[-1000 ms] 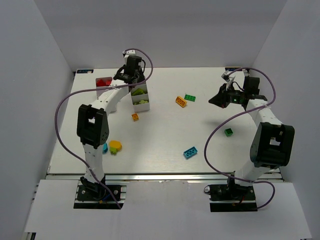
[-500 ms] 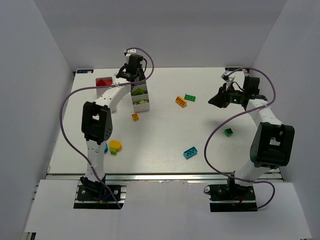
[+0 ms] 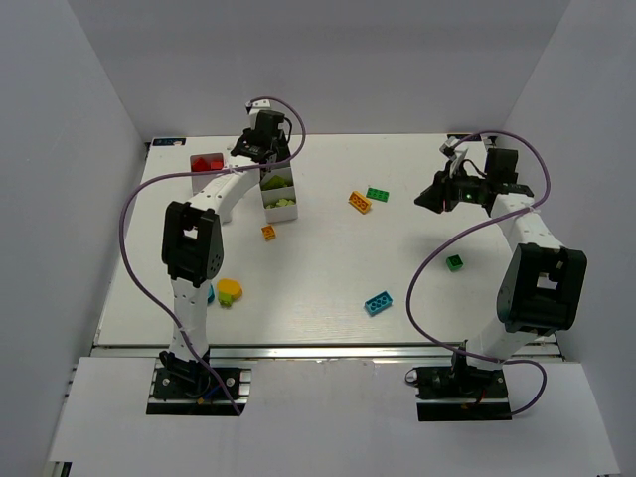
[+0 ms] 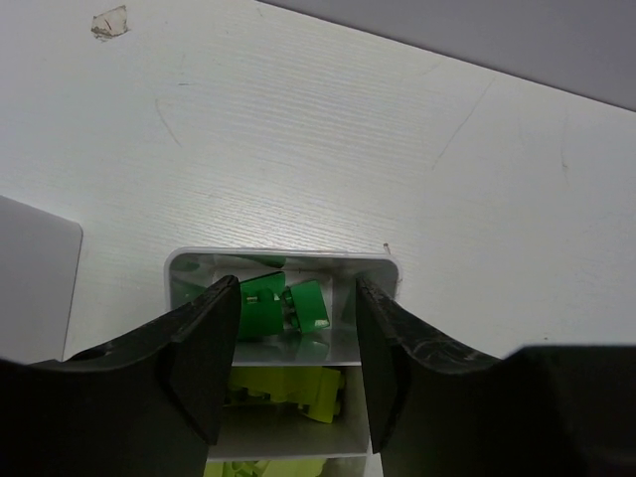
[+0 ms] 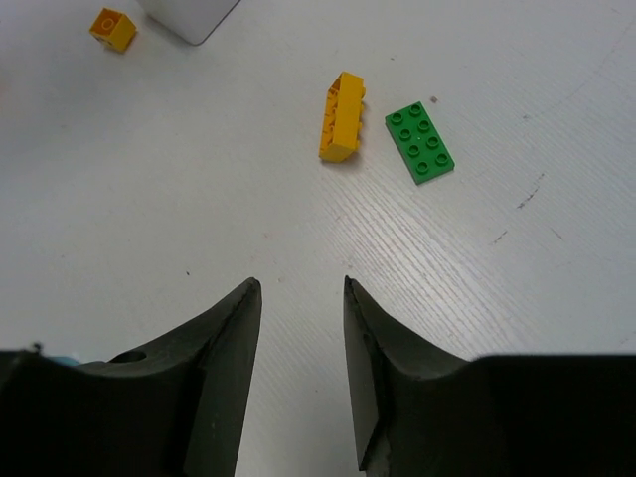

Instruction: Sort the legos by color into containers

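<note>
White plastic on a white table (image 3: pixel 328 258) is most of what I see from above. The left gripper (image 3: pixel 260 149) hangs over the far end of a three-compartment tray (image 3: pixel 295 195) at the far left, with lime bricks (image 3: pixel 281 204) in its nearer compartments. Red bricks (image 3: pixel 207 162) sit just left of it, in what looks like a second tray (image 3: pixel 193 159). The right gripper (image 3: pixel 429 197) hovers at the far right.

Loose on the table are an orange brick (image 3: pixel 359 202) beside a green plate (image 3: pixel 377 194) in the far middle and a small orange brick (image 3: pixel 268 233) just near the tray. A small green brick (image 3: pixel 454 261) lies to the right, with a cyan brick (image 3: pixel 378 303) nearer. A yellow-orange piece (image 3: pixel 230 292) lies next to a cyan bit (image 3: pixel 209 293), which is half hidden by the left arm.

From the left wrist, the fingers (image 4: pixel 204 338) stand moderately apart and hold nothing. Below them, green bricks (image 4: pixel 278 306) lie in the tray's far compartment, and the next one holds lime.

From the right wrist, the fingers (image 5: pixel 234 328) are parted and empty over bare table. The orange brick and green plate lie ahead of them.

I'd judge the sorting past halfway. Red, lime and green each have a compartment, while eight loose pieces wait. I can't see orange or cyan in any compartment.

I can read no writing or brand anywhere. One mark is a scrap of tape (image 4: pixel 109 20) stuck to the table.
</note>
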`<state>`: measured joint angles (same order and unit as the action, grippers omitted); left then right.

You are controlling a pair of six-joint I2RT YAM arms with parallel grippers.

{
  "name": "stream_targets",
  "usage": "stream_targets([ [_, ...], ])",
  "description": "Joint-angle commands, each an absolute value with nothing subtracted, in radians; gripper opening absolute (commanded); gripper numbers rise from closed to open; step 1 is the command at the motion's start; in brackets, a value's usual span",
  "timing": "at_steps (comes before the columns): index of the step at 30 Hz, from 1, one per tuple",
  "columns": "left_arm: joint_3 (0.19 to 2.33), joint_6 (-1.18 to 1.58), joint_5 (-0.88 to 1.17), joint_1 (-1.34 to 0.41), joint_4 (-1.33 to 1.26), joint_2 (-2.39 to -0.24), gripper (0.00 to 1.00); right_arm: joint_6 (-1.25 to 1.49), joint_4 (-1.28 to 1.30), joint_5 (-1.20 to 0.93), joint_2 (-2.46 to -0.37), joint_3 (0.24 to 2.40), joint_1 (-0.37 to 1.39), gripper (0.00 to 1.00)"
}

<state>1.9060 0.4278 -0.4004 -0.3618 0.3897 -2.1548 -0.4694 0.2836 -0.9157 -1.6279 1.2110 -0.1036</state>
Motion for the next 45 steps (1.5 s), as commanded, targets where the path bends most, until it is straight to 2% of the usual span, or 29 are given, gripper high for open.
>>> stream_targets([
  [1, 1.904, 0.437, -0.399, -0.356, 0.383, -2.069, 0.60, -0.541, 0.353, -0.891, -1.632, 1.270, -0.106, 0.46],
  [2, 1.899, 0.436, -0.379, -0.356, 0.379, -2.037, 0.57, -0.567, 0.377, -0.847, -1.634, 1.279, -0.106, 0.51],
  [3, 1.873, 0.434, -0.362, -0.356, 0.373, -2.016, 0.45, -0.616, 0.403, -0.815, -1.635, 1.299, -0.106, 0.56],
  [4, 1.850, 0.431, -0.347, -0.356, 0.362, -1.990, 0.39, -0.642, 0.464, -0.774, -1.638, 1.311, -0.106, 0.76],
  [5, 1.821, 0.436, -0.333, -0.356, 0.336, -1.959, 0.32, -0.670, 0.501, -0.664, -1.655, 1.325, -0.106, 0.88],
  [6, 1.745, 0.443, -0.303, -0.356, 0.321, -1.892, 0.28, -0.692, 0.533, -0.600, -1.667, 1.354, -0.106, 0.89],
  [8, 1.650, 0.457, -0.266, -0.356, 0.267, -1.815, 0.27, -0.745, 0.655, -0.428, -1.713, 1.388, -0.107, 0.89],
  [9, 1.597, 0.471, -0.221, -0.356, 0.249, -1.733, 0.30, -0.749, 0.678, -0.376, -1.720, 1.393, -0.109, 0.89],
  [11, 1.436, 0.486, -0.184, -0.356, 0.195, -1.654, 0.53, -0.759, 0.709, -0.268, -1.710, 1.358, -0.110, 0.89],
  [14, 1.261, 0.509, -0.144, -0.356, 0.164, -1.507, 0.74, -0.706, 0.701, -0.148, -1.683, 1.276, -0.104, 0.89],
  [17, 1.128, 0.525, -0.161, -0.354, 0.156, -1.376, 0.83, -0.637, 0.741, -0.091, -1.686, 1.235, -0.098, 0.89],
  [24, 0.953, 0.571, -0.215, -0.353, 0.195, -1.174, 0.86, -0.549, 0.738, -0.023, -1.707, 1.149, -0.091, 0.89],
  [30, 0.853, 0.617, -0.213, -0.353, 0.196, -1.083, 0.86, -0.515, 0.732, -0.054, -1.767, 1.169, -0.080, 0.74],
  [34, 0.825, 0.630, -0.218, -0.353, 0.218, -1.043, 0.86, -0.505, 0.729, -0.057, -1.798, 1.181, -0.068, 0.59],
  [37, 0.805, 0.640, -0.225, -0.353, 0.221, -1.016, 0.86, -0.506, 0.724, -0.049, -1.804, 1.177, -0.055, 0.53],
  [38, 0.802, 0.644, -0.229, -0.353, 0.224, -1.009, 0.86, -0.508, 0.724, -0.051, -1.802, 1.180, -0.054, 0.48],
  [39, 0.801, 0.646, -0.232, -0.353, 0.230, -0.999, 0.86, -0.508, 0.727, -0.054, -1.801, 1.192, -0.052, 0.39],
  [45, 0.793, 0.647, -0.242, -0.353, 0.247, -0.965, 0.86, -0.587, 0.726, -0.144, -1.741, 1.255, -0.003, 0.12],
])
